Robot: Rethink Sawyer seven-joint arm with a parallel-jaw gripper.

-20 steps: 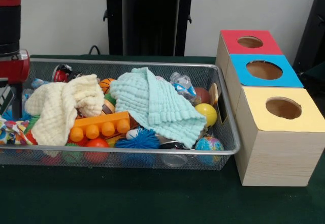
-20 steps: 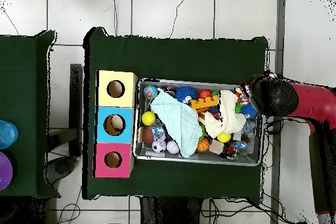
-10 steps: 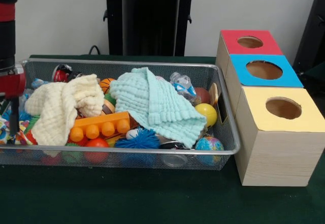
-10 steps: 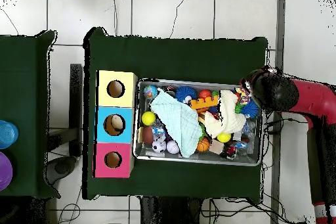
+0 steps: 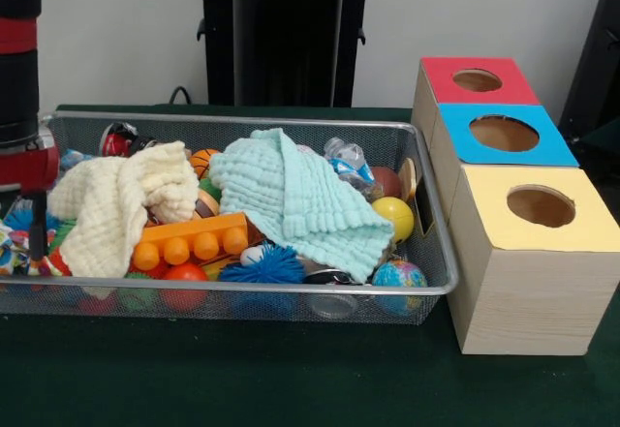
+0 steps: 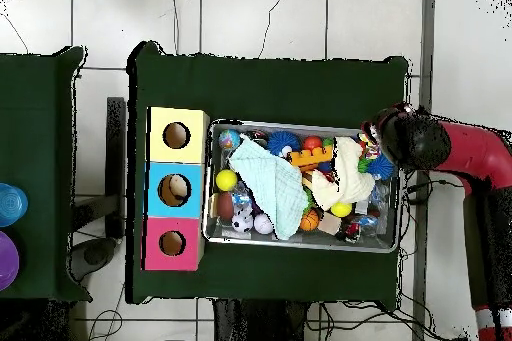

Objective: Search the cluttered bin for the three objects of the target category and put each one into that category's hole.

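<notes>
gripper (image 5: 37, 224) at the bin's (image 5: 242, 123) end far from the boxes, low over the toys; we cannot tell its opening | target category unknown | balls such as yellow ball (image 5: 395, 217) lie across the bin from gripper, toward yellow box (image 5: 538, 253)

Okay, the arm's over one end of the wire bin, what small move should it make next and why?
Probably slide the arm inward toward the cream cloth to lift it aside. It now hangs at the bin's end farthest from the boxes, beside that cloth, and the cream and mint cloth cover much of the clutter, hiding possible targets.
</notes>
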